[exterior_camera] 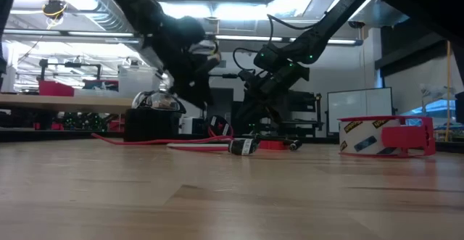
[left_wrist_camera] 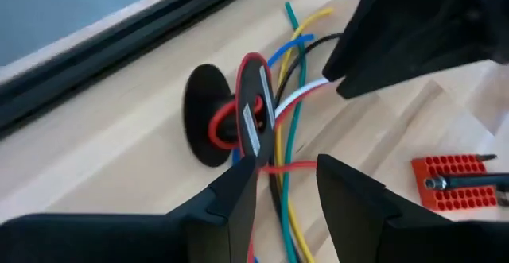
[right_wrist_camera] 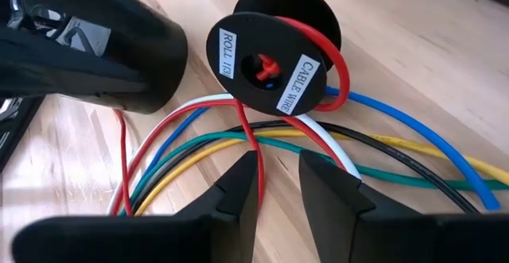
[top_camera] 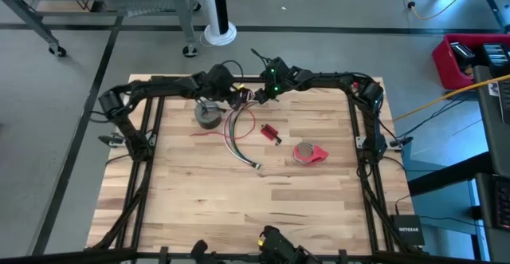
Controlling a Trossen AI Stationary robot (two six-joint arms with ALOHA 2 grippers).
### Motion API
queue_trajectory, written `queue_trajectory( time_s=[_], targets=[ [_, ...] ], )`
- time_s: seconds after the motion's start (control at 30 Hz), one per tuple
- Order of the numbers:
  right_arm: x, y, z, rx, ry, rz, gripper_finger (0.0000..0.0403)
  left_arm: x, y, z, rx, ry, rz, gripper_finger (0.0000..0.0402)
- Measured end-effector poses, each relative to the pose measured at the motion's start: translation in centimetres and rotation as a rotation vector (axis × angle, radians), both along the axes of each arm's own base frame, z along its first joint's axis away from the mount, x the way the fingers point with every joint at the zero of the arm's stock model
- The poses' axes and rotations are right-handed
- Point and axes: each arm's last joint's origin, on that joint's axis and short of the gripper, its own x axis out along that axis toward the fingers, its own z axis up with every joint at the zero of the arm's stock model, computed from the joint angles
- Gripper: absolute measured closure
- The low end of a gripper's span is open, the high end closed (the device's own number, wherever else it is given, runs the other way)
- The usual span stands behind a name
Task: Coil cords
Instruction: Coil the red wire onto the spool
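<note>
While both grippers (top_camera: 239, 98) (top_camera: 256, 96) hover with fingers apart beside the small spool (right_wrist_camera: 274, 52), the wire bundle (top_camera: 239, 140) trails lengthwise toward the table's (top_camera: 207, 200) near edge, plug end (top_camera: 256, 166) nearest.

Both dark arms reach in from the side edges of the worktop and bend toward each other along its far edge, their wrists nearly meeting at the middle. The left tool (top_camera: 237, 96) hangs low over the far middle of the worktop, its two fingers (left_wrist_camera: 238, 195) parted with a clear gap between them. The right tool (top_camera: 259, 94) sits just beside it, tilted downward, a green light showing on its wrist; its fingers (right_wrist_camera: 242, 187) also stand apart, with a narrower gap.
</note>
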Motion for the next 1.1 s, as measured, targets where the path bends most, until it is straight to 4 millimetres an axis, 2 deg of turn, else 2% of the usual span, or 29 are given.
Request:
queue_trajectory(
  time_s=[0.17,0.37,0.73,0.93,1.1],
  targets=[
    [0.0,0.0,0.0,0.002,-0.001,0.0,0.0306,0.6,1.1,-1.5,-0.023,-0.034,-0.013,0.0277],
    [0.0,0.0,0.0,0.0,-0.003,0.001,0.0306,0.9,1.3,-1.6,-0.012,-0.026,-0.033,0.0279],
    [0.0,0.0,0.0,-0.002,-0.003,-0.001,0.0306,0.8,1.4,-1.5,0.018,-0.014,-0.045,0.0371],
    [0.0,0.0,0.0,0.004,0.006,-0.002,0.0306,0.4,2.2,0.2,0.047,-0.058,-0.016,0.0379],
    [0.0,0.0,0.0,0.004,0.006,-0.001,0.0306,-0.5,3.2,2.4,0.123,-0.079,-0.021,0.0359]
  ],
)
